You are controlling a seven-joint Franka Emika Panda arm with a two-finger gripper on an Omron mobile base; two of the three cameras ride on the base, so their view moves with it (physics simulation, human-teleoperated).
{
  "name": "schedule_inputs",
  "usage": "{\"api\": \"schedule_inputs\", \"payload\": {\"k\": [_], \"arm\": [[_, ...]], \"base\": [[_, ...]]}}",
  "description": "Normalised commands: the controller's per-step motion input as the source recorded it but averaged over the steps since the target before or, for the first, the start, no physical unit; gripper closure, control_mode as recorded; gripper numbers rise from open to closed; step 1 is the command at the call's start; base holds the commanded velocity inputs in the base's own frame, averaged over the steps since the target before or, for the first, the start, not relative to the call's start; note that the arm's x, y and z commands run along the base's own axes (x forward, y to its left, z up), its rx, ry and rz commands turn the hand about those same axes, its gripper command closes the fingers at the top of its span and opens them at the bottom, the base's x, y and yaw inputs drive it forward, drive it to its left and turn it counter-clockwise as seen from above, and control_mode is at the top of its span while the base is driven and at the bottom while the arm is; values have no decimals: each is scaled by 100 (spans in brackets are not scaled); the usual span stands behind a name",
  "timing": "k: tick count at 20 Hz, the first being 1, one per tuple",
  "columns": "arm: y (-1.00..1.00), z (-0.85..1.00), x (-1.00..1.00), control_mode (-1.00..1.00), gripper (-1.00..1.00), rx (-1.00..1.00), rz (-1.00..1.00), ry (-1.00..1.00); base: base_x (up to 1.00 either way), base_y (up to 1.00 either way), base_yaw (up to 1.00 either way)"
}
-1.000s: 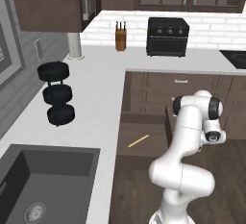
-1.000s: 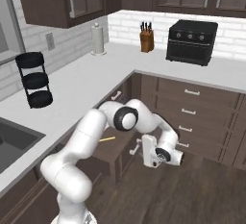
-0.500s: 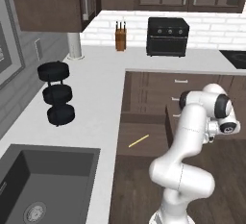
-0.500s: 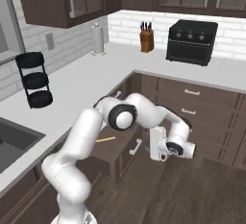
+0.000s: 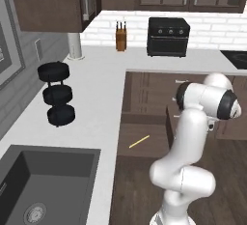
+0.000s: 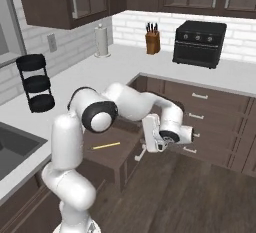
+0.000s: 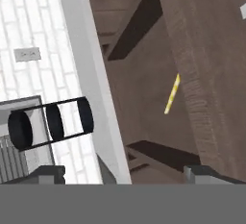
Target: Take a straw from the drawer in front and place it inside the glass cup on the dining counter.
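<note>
Now the thin pale yellow straw (image 5: 139, 141) lies flat on the plain brown bottom of the wide, shallow dark brown wooden drawer (image 5: 126, 147), which stands pulled out below the white L-shaped counter (image 5: 99, 93). In the right base view the straw (image 6: 106, 146) rests slantwise near the middle of the drawer floor (image 6: 95, 157), touching nothing else. The robot's two-finger gripper (image 6: 169, 142) hangs just outside the drawer's front edge, apart from the straw, with its jaws spread wide and nothing between them (the hand view shows the two dark tips well apart at the bottom corners). On the counter stand a black three-tier rack (image 5: 57, 93), a wooden knife block (image 5: 120, 38) and a black toaster oven (image 5: 167, 37); a dark grey sink (image 5: 43, 183) is sunk into the near end.
</note>
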Motion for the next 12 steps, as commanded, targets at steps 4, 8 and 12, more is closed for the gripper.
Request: {"api": "schedule_inputs", "payload": {"k": [4, 8, 12], "arm": [[99, 86, -1, -100, -100, -29, 0, 12], [92, 36, 0, -100, -100, -30, 0, 27], [61, -2, 10, -100, -100, -32, 0, 32]], "base": [[0, 0, 0], [0, 0, 0], [0, 0, 0]]}}
